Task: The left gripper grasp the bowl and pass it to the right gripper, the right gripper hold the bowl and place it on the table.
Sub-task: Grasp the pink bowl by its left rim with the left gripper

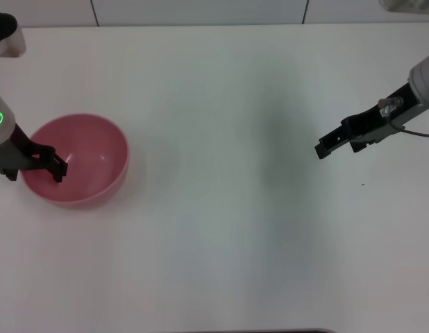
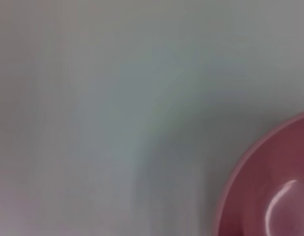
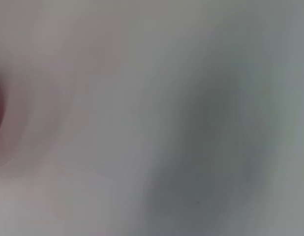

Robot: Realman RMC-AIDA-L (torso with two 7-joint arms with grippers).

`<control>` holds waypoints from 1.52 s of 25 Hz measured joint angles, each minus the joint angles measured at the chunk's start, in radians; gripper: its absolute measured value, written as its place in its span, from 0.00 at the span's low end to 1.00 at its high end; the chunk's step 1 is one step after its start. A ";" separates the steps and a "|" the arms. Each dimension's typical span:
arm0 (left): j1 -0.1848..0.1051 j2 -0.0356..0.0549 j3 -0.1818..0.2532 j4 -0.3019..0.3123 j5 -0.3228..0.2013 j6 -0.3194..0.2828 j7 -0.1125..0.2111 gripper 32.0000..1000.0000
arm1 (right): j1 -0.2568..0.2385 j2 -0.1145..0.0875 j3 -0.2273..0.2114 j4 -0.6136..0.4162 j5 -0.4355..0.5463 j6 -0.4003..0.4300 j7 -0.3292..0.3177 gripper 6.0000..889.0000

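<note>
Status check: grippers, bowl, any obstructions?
Left gripper at the bowl rim. Right gripper hovering far right, empty. Bowl on the table. Nothing between.

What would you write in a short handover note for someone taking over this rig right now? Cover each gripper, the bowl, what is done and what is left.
Left gripper: at the left rim of the bowl, fingertips over the rim; it has not yet closed on the rim.
Right gripper: hanging above the right side of the table, far from the bowl, holding nothing.
Bowl: upright on the table at the left, apparently not yet lifted.
Done: left arm has reached the bowl.
Left: secure the grasp, lift, pass to the right gripper, then set the bowl on the table.
</note>
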 joint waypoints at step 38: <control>-0.004 0.0031 0.000 -0.003 -0.014 0.000 0.014 0.09 | 0.008 0.000 0.000 -0.003 0.001 0.000 -0.001 0.90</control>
